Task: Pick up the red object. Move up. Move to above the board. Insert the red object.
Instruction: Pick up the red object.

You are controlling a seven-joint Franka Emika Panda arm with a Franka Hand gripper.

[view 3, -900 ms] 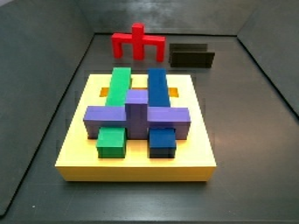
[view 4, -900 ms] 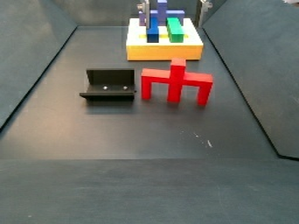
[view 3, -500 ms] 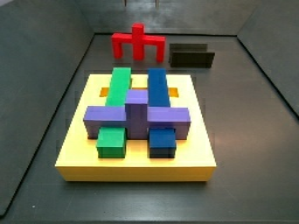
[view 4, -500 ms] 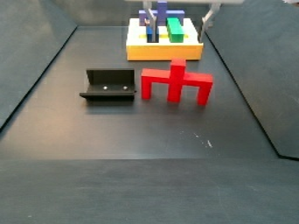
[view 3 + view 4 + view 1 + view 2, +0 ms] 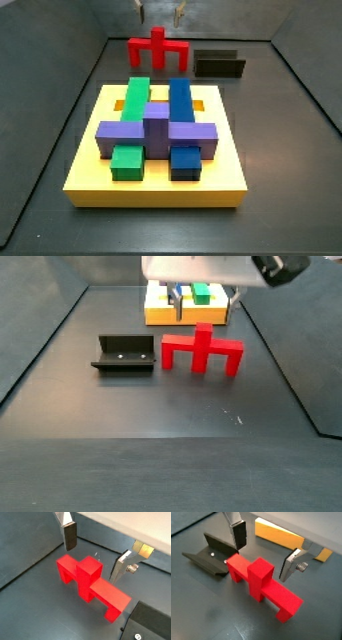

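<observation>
Between the fingers, slightly below their tips, stands the red object point(image 5: 88, 582): its raised centre post sits approx. in the gap, w/ neither pad touching it. Gripper point(image 5: 93, 558) is spread wide; in both wrist views one finger point(image 5: 69, 535) hangs clear of the piece on one side and the opposite finger point(image 5: 292, 564) on the other, w/ the dark floor point(image 5: 27, 547) visible between plates and piece. Red object rests on the floor, unheld. In a wrist view point(image 5: 261, 579) the piece reads as a tall central post w/ lower legs branching off and a similar arm running out on each side. In a side view the gripper point(image 5: 198, 294) hangs just above the red object point(image 5: 202, 350), fingertips near the top of the post; contact cannot be confirmed from that angle. In a side view only the finger tips point(image 5: 182, 13) show at the frame edge, above the red object point(image 5: 156, 50). Fixture point(image 5: 124, 354) stands just beside the piece, apart from it, outside the finger gap; also seen in a wrist view point(image 5: 210, 553). Yellow board point(image 5: 160, 188) lies well beyond the fingers, carrying purple block point(image 5: 156, 130), green bar point(image 5: 135, 95), and blue bar point(image 5: 179, 99), already seated on it. Board point(image 5: 187, 315) sits behind the gripper, separate from the red piece.
</observation>
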